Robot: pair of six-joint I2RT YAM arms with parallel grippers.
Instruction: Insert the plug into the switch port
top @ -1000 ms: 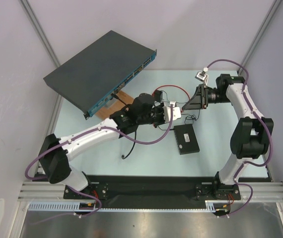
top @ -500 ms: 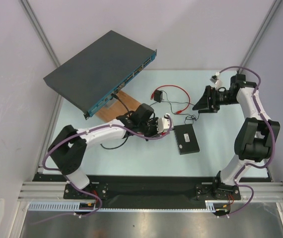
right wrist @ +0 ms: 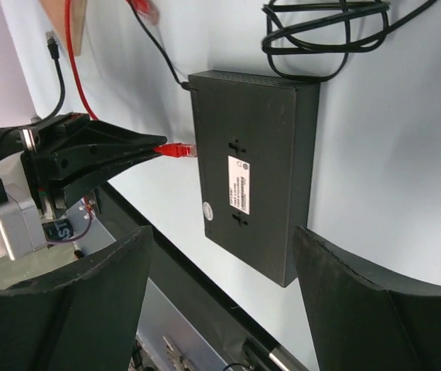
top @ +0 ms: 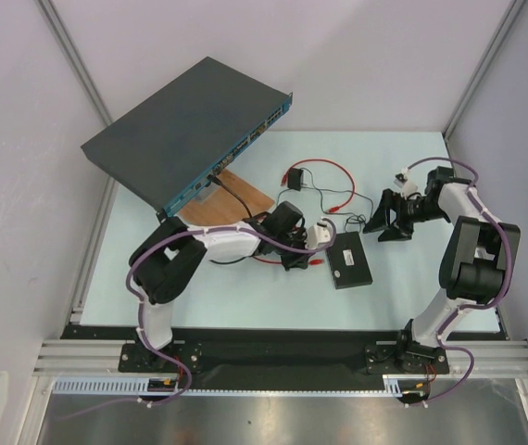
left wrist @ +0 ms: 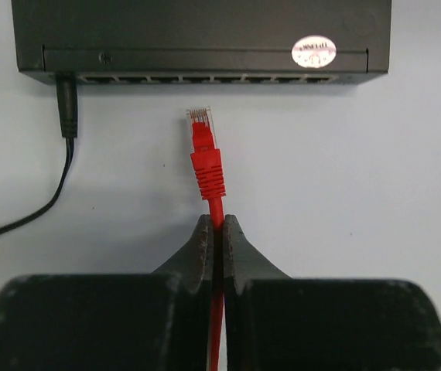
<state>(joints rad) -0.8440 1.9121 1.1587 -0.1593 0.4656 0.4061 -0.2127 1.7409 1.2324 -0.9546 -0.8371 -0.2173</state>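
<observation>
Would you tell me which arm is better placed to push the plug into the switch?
Left. The left tool grips the cable just behind the plug, which faces the ports across a small gap. The right tool hangs open, empty.

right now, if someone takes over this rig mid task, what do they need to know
Left gripper: shut on the red cable just behind the plug.
Right gripper: open, empty, not touching the switch.
The plug points at the switch port but sits short of it, not inserted. A black cable fills the end socket.
Done: cable gripped, plug roughly lined up.
Left: push it into a free port.
</observation>
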